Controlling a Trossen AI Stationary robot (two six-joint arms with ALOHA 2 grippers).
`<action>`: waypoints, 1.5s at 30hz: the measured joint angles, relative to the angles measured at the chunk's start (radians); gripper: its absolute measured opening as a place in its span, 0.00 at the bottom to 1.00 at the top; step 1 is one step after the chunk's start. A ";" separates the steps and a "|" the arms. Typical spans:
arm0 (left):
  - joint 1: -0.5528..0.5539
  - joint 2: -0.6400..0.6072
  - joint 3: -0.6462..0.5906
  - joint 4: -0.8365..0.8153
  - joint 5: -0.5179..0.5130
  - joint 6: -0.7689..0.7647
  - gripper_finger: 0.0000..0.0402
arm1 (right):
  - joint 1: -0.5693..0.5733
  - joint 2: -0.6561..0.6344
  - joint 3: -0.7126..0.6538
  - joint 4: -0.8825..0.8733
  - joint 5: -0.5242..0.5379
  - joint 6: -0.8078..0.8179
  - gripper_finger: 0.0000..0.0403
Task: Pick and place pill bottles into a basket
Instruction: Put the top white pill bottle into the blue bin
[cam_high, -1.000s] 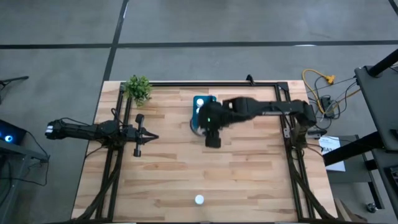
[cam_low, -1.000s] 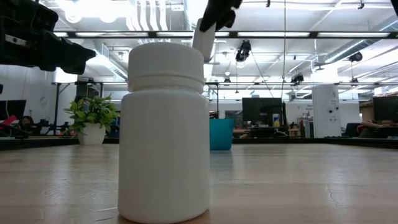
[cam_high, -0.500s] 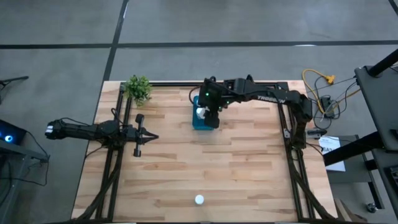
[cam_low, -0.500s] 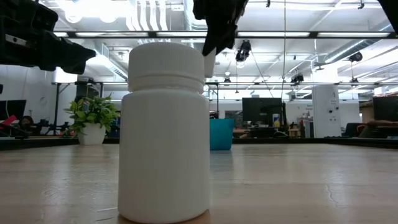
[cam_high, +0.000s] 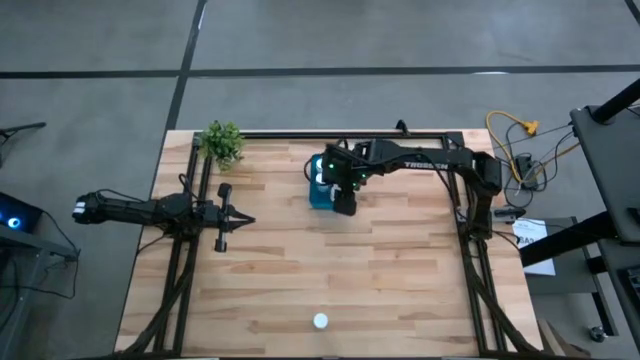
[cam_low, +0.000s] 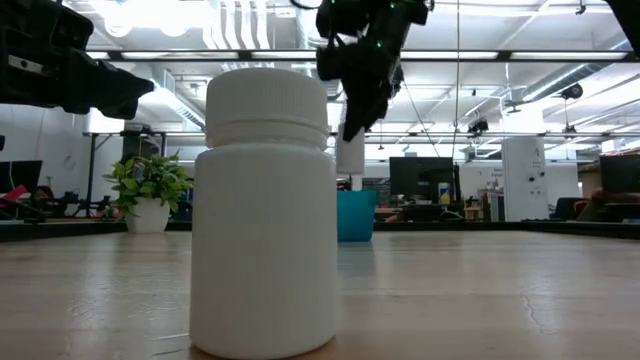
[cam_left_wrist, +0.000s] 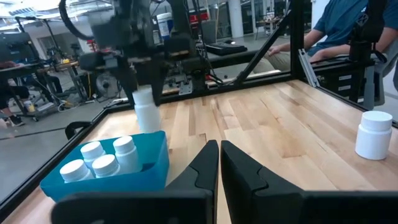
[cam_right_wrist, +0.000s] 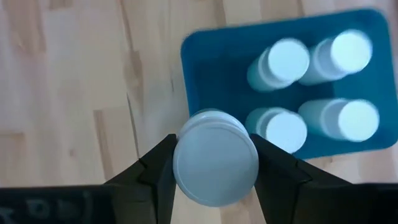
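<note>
Right wrist view: right end effector (cam_right_wrist: 214, 165) gripping bottle (cam_right_wrist: 215, 155) over basket (cam_right_wrist: 205, 56) rim; release risks toppling outside. Left end effector (cam_left_wrist: 219, 163) closed.

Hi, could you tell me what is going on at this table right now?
The right gripper holds a pill bottle by its sides, above the open end of the blue basket. Four bottles already stand in the basket. One more bottle waits alone near the table's front edge. The left gripper is shut and holds nothing, parked over the left side of the table. A small potted plant sits at the table's back left corner.
</note>
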 joint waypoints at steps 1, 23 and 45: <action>0.000 0.000 0.000 0.000 0.000 0.000 0.00 | -0.002 0.000 -0.014 0.008 0.000 0.000 0.39; 0.000 0.000 0.000 0.000 0.000 -0.001 0.00 | -0.035 0.000 -0.059 0.086 -0.047 -0.020 0.39; 0.000 0.000 -0.001 0.000 0.000 -0.025 0.00 | -0.074 -0.001 -0.207 0.216 -0.101 -0.018 0.39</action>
